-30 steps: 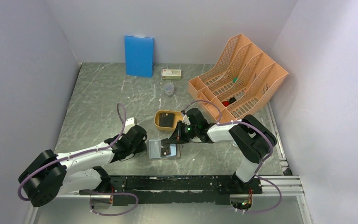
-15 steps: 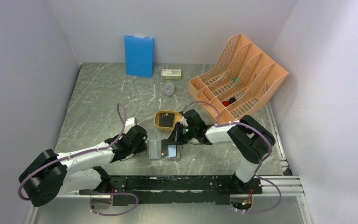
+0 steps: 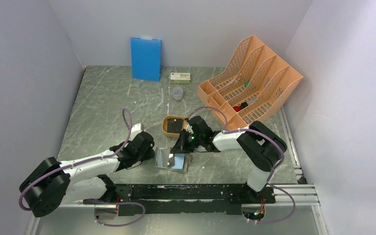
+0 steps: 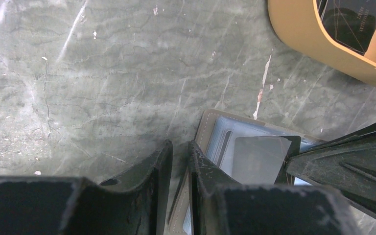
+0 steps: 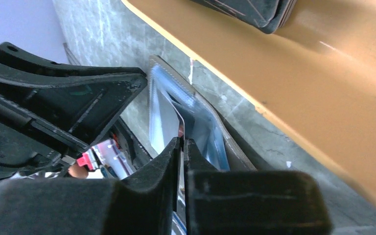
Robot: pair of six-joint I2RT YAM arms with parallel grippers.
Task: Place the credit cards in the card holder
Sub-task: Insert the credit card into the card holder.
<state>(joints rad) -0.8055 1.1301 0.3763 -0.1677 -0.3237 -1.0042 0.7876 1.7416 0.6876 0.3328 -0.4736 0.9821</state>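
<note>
Was a grey veined desk (image 3: 107, 107); carried open card holder (image 3: 171, 159), mustard tray (image 3: 165, 128), orange file rack (image 3: 254, 78), clear cup (image 3: 177, 93), small box (image 3: 180, 76), upright blue board (image 3: 146, 58).

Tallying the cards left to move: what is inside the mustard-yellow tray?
Dark credit cards lie stacked in the yellow tray, and the top one has a faint line pattern. The top card covers those below, so their number cannot be told.

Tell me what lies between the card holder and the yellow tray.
Nothing lies on it: the left wrist view shows bare marbled table between the card holder and the yellow tray.
</note>
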